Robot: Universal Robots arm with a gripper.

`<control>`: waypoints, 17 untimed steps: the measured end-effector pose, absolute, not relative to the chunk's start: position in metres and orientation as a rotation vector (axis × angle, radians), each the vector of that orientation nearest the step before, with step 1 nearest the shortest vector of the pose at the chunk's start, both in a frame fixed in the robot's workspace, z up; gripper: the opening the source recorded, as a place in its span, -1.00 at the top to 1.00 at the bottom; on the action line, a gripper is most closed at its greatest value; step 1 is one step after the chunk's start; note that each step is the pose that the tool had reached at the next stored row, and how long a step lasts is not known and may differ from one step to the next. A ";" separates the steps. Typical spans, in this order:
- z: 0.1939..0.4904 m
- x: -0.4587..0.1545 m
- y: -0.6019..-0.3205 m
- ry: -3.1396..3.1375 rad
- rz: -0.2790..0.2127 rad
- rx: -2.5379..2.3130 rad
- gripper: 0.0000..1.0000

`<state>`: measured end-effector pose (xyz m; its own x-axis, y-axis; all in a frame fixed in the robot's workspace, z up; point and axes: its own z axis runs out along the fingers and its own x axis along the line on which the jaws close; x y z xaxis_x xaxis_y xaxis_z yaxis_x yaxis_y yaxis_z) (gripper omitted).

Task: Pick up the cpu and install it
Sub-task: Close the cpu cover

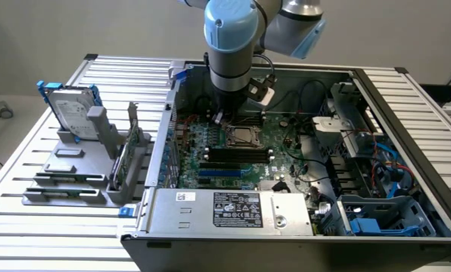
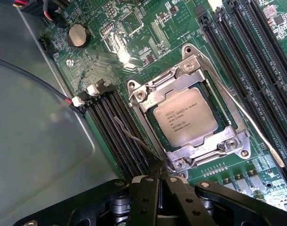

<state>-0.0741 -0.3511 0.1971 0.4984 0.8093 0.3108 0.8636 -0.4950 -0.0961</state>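
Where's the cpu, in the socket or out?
In. The cpu lies flat inside the socket frame, silver top facing up, with the frame's metal edges around it.

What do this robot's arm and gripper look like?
The arm is a grey cylinder with light-blue joint caps. A black cable runs down it to a white block at the wrist. The gripper is black, with bolted metal linkages.

A plain, pale grey wall (image 1: 97,28) runs across the top of the exterior view, evenly lit and free of hard shadows. Below it a table (image 1: 51,238) of ribbed silver metal slats spans the frame, catching soft light. At the middle left edge is a strip of light floor (image 1: 3,136) with a dark looped cable (image 1: 5,111) on it. A black block (image 1: 439,93) sits at the upper right edge.
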 end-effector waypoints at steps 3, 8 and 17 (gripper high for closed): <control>0.197 -0.074 -0.351 -1.428 -0.330 -2.502 0.79; 0.196 -0.073 -0.350 -1.436 -0.329 -2.497 0.79; 0.194 -0.069 -0.350 -1.447 -0.328 -2.490 0.79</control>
